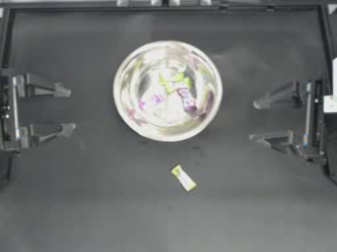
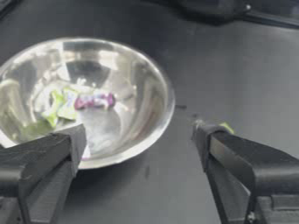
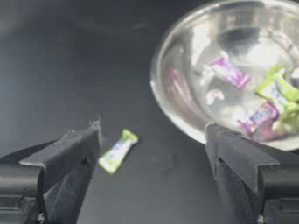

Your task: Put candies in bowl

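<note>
Both hands spread; stray yellow-green candy clearest beside bowl, right wrist view.

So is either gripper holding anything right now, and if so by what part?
Nothing is held. The left gripper and right gripper are both open and empty, drawn back at the table's sides.

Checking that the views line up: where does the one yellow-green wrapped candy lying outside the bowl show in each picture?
Top view: yellow-green wrapped candy on the dark table, below the large shiny silver metal bowl.
Left wrist view: only a yellow-green sliver behind one jaw of the open left gripper.
Right wrist view: candy between the open right gripper's jaws.
Shared landmark: the bowl.
</note>
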